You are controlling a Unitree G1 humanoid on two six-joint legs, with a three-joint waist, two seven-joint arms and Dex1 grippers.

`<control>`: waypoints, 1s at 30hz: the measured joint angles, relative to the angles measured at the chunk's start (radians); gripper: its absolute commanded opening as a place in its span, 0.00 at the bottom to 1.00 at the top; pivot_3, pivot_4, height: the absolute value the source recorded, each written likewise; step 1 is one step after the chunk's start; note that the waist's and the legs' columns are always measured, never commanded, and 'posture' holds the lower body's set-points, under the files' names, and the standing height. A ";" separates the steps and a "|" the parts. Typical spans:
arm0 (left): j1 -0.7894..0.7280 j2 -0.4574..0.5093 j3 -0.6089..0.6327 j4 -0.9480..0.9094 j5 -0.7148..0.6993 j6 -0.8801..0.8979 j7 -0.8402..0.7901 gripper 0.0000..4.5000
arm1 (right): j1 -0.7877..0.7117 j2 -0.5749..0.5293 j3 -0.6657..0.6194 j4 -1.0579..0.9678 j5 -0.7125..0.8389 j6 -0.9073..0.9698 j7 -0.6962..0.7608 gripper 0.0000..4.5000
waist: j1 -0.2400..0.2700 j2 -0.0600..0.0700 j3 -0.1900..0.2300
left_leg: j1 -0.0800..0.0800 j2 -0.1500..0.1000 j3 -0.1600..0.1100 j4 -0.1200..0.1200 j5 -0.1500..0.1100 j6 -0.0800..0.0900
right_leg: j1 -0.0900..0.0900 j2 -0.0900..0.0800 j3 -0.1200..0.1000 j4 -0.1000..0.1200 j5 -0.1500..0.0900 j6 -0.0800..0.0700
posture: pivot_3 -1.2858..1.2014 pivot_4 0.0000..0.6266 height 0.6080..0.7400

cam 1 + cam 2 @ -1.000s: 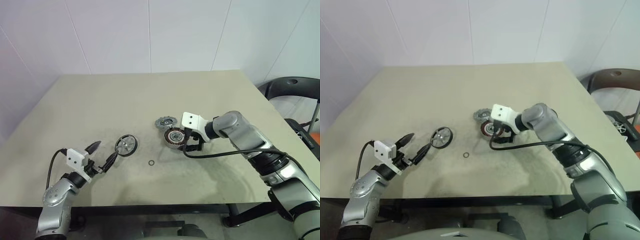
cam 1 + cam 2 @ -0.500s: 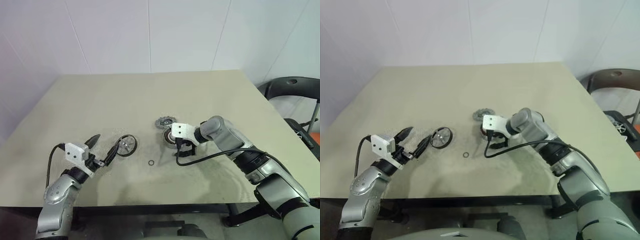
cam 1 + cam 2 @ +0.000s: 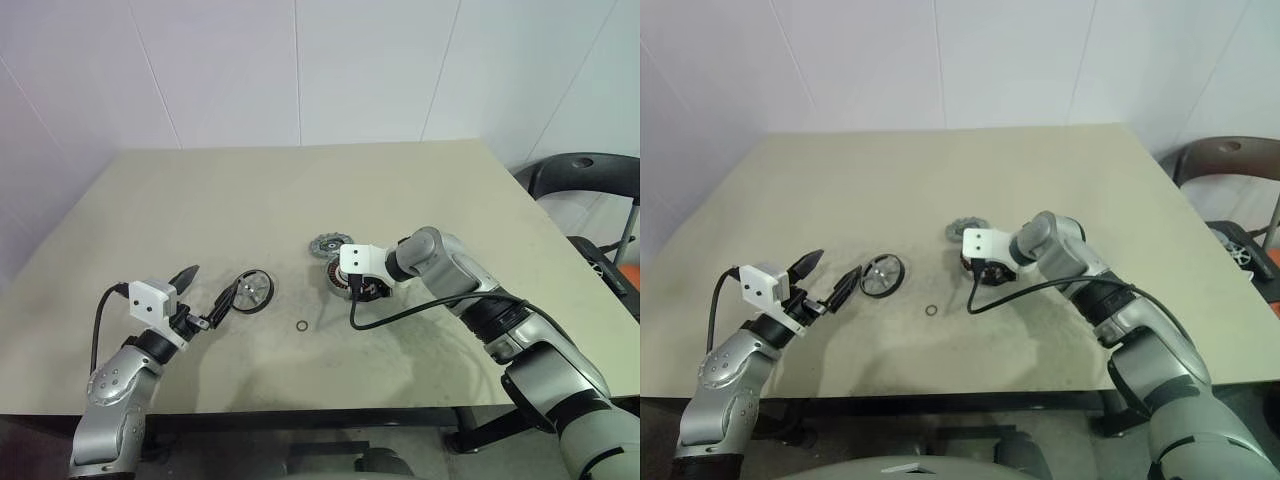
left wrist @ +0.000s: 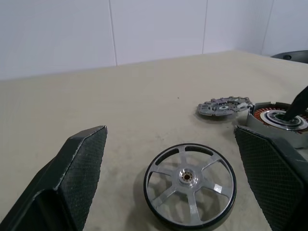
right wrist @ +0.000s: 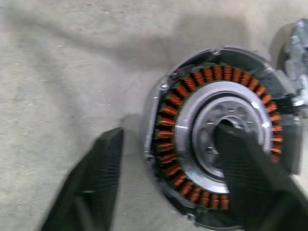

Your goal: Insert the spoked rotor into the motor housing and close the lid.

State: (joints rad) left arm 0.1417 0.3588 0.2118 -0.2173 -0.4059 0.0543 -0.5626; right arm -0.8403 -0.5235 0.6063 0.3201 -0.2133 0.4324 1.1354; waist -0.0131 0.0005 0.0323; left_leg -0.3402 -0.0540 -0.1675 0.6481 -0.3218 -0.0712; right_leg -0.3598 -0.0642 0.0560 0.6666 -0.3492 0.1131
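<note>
The spoked rotor (image 3: pixel 252 290) stands on its edge on the table, a black ring with silvery spokes (image 4: pixel 190 179). My left gripper (image 3: pixel 210 285) hovers level just short of it, open and empty, its fingers (image 4: pixel 84 159) set wider than the wheel. To the right sits the motor housing (image 3: pixel 345 277) with copper windings (image 5: pixel 166 130). My right gripper (image 5: pixel 168 137) points down over it, open. One finger (image 5: pixel 240 159) rests in the silver centre and the other stands outside the rim with a small gap. The grey holed lid (image 3: pixel 328 244) lies just behind the housing.
A tiny thin ring (image 3: pixel 302 325) lies on the table (image 3: pixel 200 200) between the rotor and the housing. A black chair (image 3: pixel 580 175) stands beyond the table's right edge. A black cable loops from my right wrist onto the table beside the housing.
My right gripper has swung left and down onto the housing, and its fingers have narrowed around the rim. My left gripper has risen a little.
</note>
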 measured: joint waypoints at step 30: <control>-0.021 -0.006 -0.003 -0.001 0.002 0.008 0.001 1.00 | 0.157 -0.088 -0.032 -0.556 0.180 0.578 0.054 0.40 | 0.003 -0.001 -0.001 | -0.013 0.000 0.000 0.004 0.001 -0.001 | -0.012 0.000 0.000 0.002 0.003 0.000 | 0.52 0.00 1.00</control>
State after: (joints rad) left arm 0.1209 0.3527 0.2084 -0.2179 -0.4040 0.0626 -0.5611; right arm -0.6832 -0.6117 0.5742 -0.2356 -0.0329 1.0106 1.1891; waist -0.0105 -0.0009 0.0314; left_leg -0.3534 -0.0543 -0.1680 0.6522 -0.3209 -0.0726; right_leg -0.3720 -0.0647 0.0559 0.6681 -0.3464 0.1130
